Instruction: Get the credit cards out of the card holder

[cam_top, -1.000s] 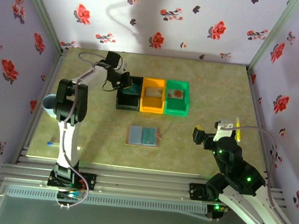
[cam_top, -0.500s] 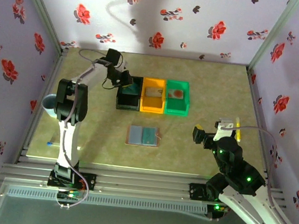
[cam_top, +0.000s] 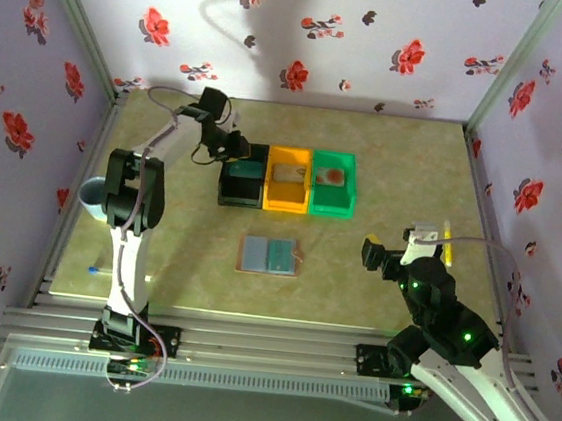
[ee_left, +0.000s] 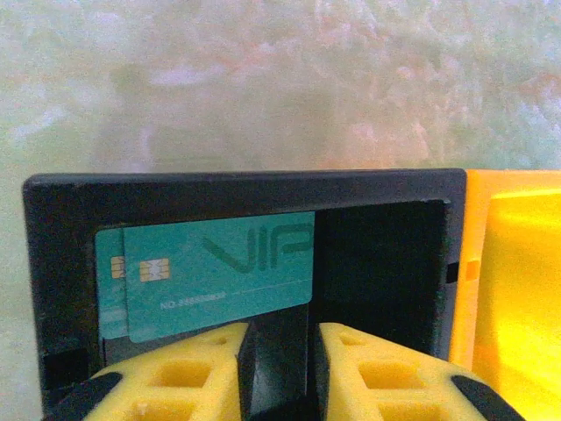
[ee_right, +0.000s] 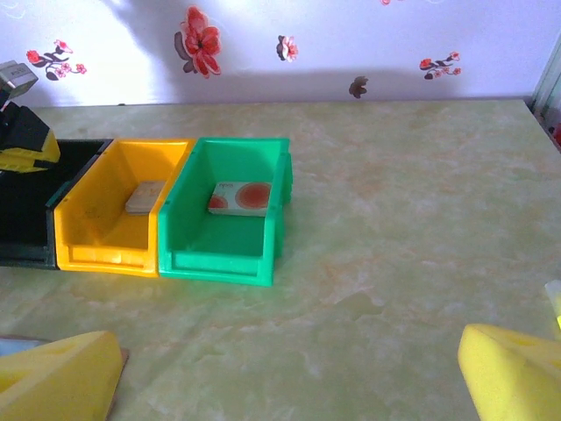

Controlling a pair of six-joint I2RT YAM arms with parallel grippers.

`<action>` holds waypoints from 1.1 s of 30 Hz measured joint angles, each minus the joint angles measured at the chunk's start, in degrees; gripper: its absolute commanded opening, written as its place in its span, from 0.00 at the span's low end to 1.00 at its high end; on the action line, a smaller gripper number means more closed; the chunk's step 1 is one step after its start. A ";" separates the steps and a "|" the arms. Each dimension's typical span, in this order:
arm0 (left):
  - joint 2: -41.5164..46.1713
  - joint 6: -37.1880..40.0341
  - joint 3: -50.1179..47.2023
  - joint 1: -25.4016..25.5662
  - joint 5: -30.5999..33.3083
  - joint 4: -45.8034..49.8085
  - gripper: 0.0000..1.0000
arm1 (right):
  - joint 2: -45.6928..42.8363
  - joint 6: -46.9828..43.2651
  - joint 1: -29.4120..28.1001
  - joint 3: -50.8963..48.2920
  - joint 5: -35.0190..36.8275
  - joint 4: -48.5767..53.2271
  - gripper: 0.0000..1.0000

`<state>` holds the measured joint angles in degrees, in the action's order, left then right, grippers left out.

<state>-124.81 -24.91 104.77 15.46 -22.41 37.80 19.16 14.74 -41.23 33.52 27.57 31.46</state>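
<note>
The card holder (cam_top: 269, 256) lies open mid-table, blue-grey inside up, its right half more teal. Two overlapping teal-green credit cards (ee_left: 215, 272) lie flat in the black bin (ee_left: 386, 254). My left gripper (ee_left: 279, 344) hovers at that bin's far left, jaws a little apart with nothing between them; from above the left gripper (cam_top: 229, 147) is at the bin's back left. A pale card with orange-red spots (ee_right: 241, 197) lies in the green bin (ee_right: 223, 250). My right gripper (ee_right: 285, 386) is wide open over bare table, right of the holder.
The orange bin (ee_right: 105, 237) between the black and green ones holds a beige card (ee_right: 145, 197). A blue cup (cam_top: 92, 194) and a blue pen (cam_top: 99, 270) sit by the left wall. Floral walls enclose the table.
My left gripper's jaws have parted and it has drawn back slightly toward the far left of the black bin. The right arm has not moved.
</note>
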 measured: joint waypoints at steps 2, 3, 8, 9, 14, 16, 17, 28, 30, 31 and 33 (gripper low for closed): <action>0.04 0.07 0.74 -0.17 0.31 0.76 0.30 | 0.00 -0.20 0.00 -0.07 -0.13 -0.02 0.99; 0.07 0.07 1.07 -0.26 0.42 1.05 0.31 | 0.00 -0.22 0.00 -0.11 -0.17 -0.02 0.99; 1.27 0.20 2.75 -0.94 1.25 3.32 0.32 | 0.00 -0.24 0.00 -0.26 -0.17 -0.13 0.99; 1.99 0.17 2.75 -1.01 1.44 3.65 0.33 | 0.02 -0.22 0.00 -0.26 -0.17 -0.13 0.99; 10.21 -1.55 -1.31 -0.48 1.49 2.89 0.35 | 1.60 -0.22 0.00 -0.15 -0.87 0.13 0.99; 15.47 -2.91 -6.14 0.46 1.40 1.40 0.36 | 3.41 -0.22 0.00 0.22 -1.68 0.52 0.99; 18.73 -3.85 -9.49 1.29 1.33 0.11 0.37 | 4.39 -0.24 0.00 0.52 -2.12 0.70 0.99; 36.92 -16.94 -40.04 13.03 -0.07 -16.00 0.39 | 10.75 0.81 0.00 4.94 -10.95 1.70 0.99; 38.34 -19.74 -44.35 14.62 -0.07 -19.23 0.40 | 13.94 2.05 0.00 6.36 -12.55 1.97 0.98; 39.10 -21.42 -46.69 15.47 -0.07 -21.29 0.40 | 15.61 2.86 -0.02 6.86 -13.38 1.84 0.98; 40.28 -24.52 -50.60 17.00 -0.07 -25.09 0.40 | 18.47 4.94 -0.39 7.13 -15.10 1.38 0.97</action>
<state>-84.53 -49.43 54.17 32.47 -22.48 12.71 37.63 19.68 -41.63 40.64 12.47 32.84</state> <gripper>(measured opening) 0.396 0.977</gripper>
